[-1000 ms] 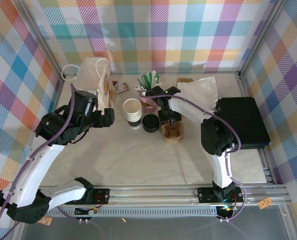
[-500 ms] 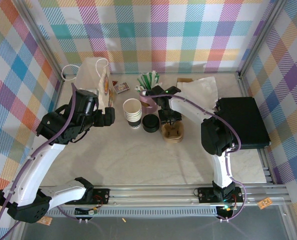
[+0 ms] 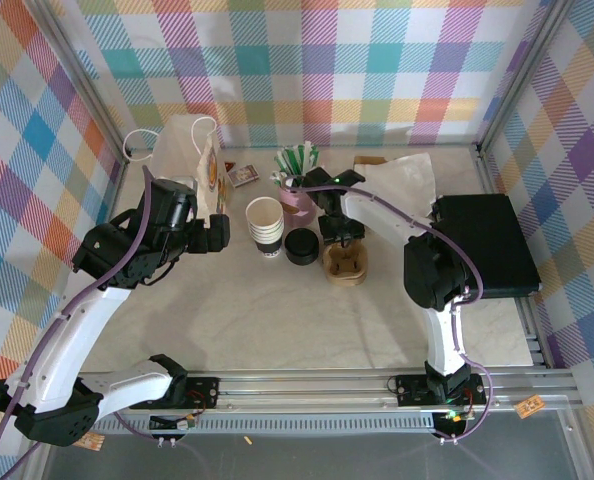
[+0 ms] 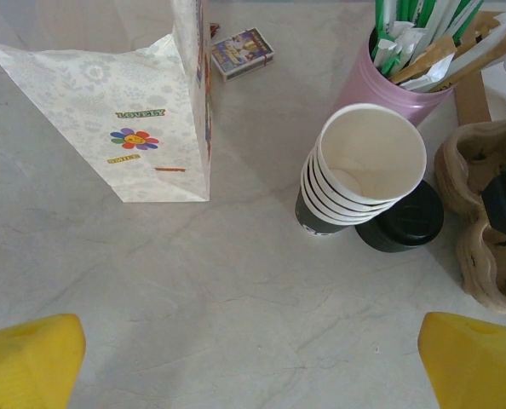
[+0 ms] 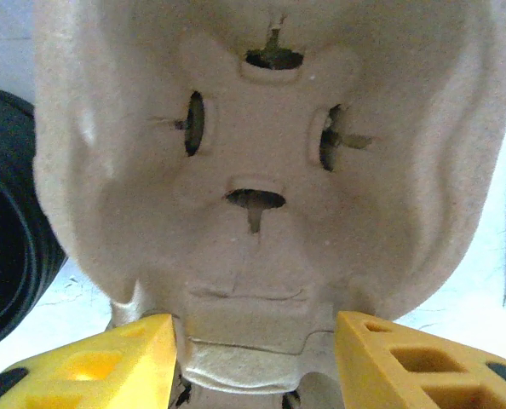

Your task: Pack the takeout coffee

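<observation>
The right end effector hangs low over a brown moulded-pulp cup carrier, its yellow fingers half-parted on either side of the carrier's middle bridge. Whether they pinch it I cannot tell, but the straddle suits lifting it. The left end effector hovers fully spread above the pale marbled worktop, facing an upright white paper bag with a flower print, probably to steady it. Where the lidded takeout coffee stands I cannot tell. A stack of lidless cream paper cups and a stack of round black plastic lids sit just beside the carrier.
</observation>
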Robot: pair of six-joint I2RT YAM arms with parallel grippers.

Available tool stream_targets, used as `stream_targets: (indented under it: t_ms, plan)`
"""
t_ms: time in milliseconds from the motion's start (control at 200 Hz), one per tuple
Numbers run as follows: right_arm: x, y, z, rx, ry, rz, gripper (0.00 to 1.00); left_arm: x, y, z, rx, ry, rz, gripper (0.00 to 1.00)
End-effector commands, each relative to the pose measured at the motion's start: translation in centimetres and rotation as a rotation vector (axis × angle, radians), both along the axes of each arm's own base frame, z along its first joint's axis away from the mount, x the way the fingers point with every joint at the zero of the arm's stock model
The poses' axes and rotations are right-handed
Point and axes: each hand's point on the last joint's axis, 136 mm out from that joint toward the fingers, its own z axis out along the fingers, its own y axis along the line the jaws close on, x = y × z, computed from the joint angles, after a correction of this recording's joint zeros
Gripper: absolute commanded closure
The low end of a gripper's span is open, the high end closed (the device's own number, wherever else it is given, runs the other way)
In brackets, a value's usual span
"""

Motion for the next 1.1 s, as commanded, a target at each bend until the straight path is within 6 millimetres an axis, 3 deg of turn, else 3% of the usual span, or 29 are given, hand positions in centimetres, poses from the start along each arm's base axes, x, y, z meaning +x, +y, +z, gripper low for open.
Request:
stream_targets:
  t_ms: [0,1095]
  plan:
    - [0.7,0.2,0.3,0.017,-0.009,-0.012,0.48,0.3,0.5,0.8,-0.005,-0.033,0.017,0.0]
    - [-0.3,0.0,-1.9,0.022,0.059,-0.026,0.49,0.4,0.4,0.4,-0.012,-0.03,0.02,0.0]
